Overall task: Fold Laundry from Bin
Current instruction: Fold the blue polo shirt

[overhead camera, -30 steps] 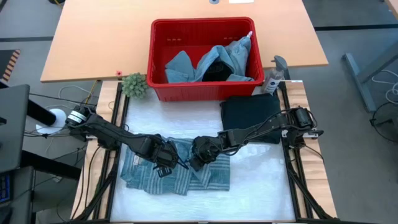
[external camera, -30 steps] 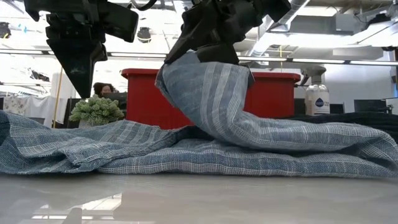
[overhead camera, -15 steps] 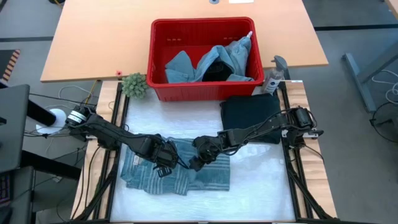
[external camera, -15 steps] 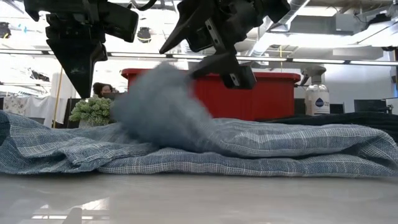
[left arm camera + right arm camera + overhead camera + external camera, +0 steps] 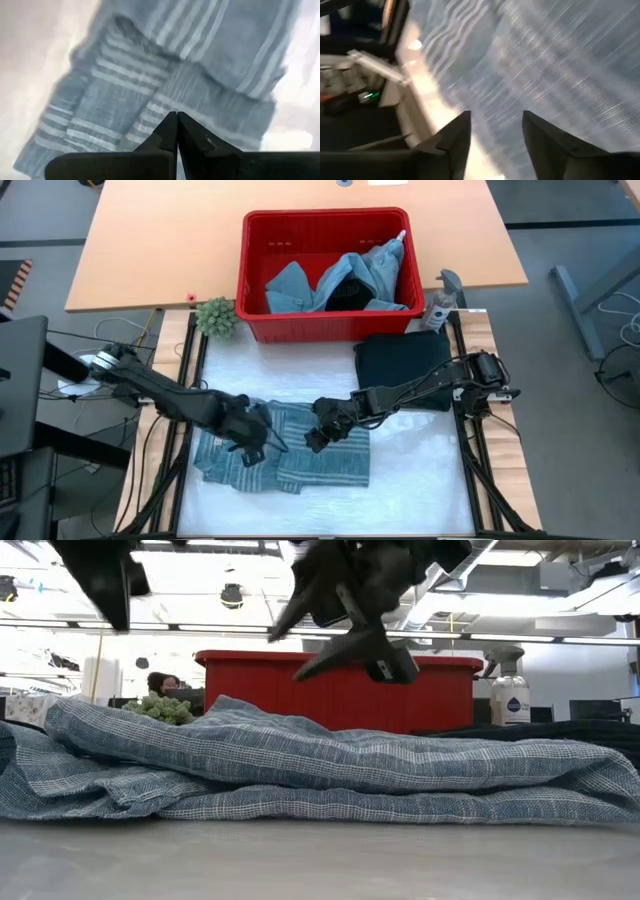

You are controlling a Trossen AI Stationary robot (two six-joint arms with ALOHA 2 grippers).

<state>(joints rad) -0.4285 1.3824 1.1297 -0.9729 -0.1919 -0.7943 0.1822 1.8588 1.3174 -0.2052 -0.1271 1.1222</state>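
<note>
A blue-grey striped cloth (image 5: pixel 285 458) lies folded over on the white work surface (image 5: pixel 420 470) between the two arms, its layers stacked and rumpled, with one loose corner reaching toward the surface's left edge. In the low view the same cloth (image 5: pixel 330 775) shows as a long, low heap of two or three layers, resting flat with nothing lifting it. The right gripper (image 5: pixel 312 442) hangs just above the cloth's middle with its two fingers spread apart and nothing between them; the right wrist view shows the gap between the fingers (image 5: pixel 455 137) open over the striped weave. The left gripper (image 5: pixel 250 452) is over the left part of the cloth, its fingers pressed fully together; in the left wrist view the closed fingertips (image 5: pixel 176 131) point at the stripes, and no fabric shows pinched between them. Behind the work surface stands the red bin (image 5: pixel 325 330), holding light blue denim pieces (image 5: pixel 300 288) and a dark garment (image 5: pixel 345 292) heaped together. A folded dark garment (image 5: pixel 400 365) lies on the surface just in front of the bin's right end, near the right arm. A small green plant (image 5: pixel 215 316) sits beside the bin's left corner, and a spray bottle (image 5: pixel 440 305) stands by its right corner.
</note>
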